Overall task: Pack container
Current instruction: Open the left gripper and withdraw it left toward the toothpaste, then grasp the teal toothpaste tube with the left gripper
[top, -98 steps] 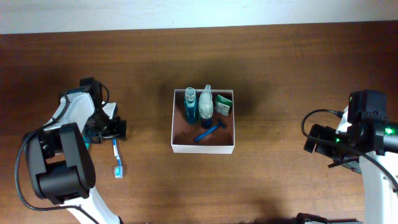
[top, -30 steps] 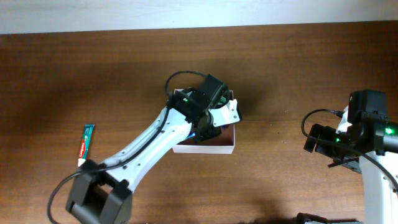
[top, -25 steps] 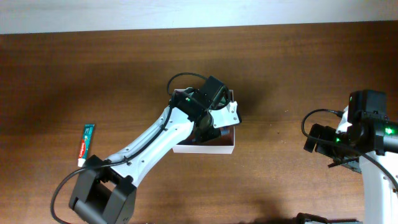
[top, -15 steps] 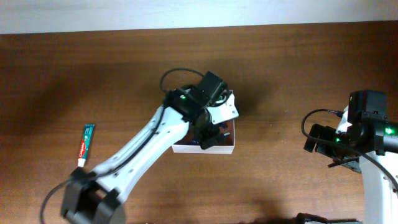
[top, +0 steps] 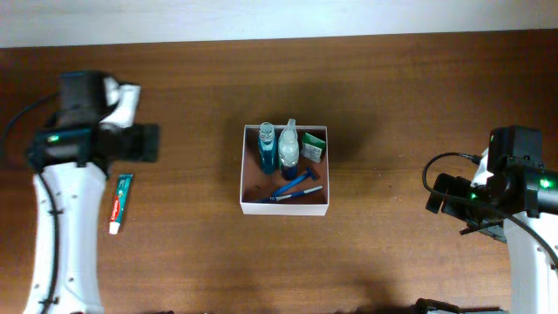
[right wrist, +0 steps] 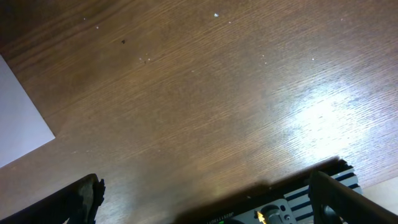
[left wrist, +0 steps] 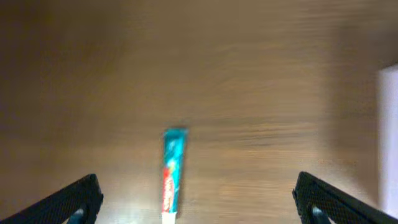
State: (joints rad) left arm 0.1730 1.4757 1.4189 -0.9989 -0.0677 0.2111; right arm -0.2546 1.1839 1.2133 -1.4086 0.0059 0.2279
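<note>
The container [top: 243,174], a white-walled square box with a reddish-brown floor, sits mid-table. It holds two blue bottles [top: 277,148], a green-and-white packet [top: 314,146], a blue razor [top: 295,182] and a toothbrush [top: 292,194]. A toothpaste tube [top: 119,202] lies on the table at the left; it also shows in the left wrist view [left wrist: 172,173]. My left gripper [top: 148,143] hovers above and beyond the tube, open and empty [left wrist: 199,202]. My right gripper [top: 440,196] is at the far right, open and empty [right wrist: 208,199].
Dark wooden table [top: 401,96] with a pale strip along the far edge. A white edge of the container shows at the right of the left wrist view [left wrist: 388,137]. A white surface shows at the left of the right wrist view [right wrist: 15,121].
My left arm has drawn back from over the container to the far left. The toothbrush that lay on the table at the left now lies in the container. The right arm has not moved.
</note>
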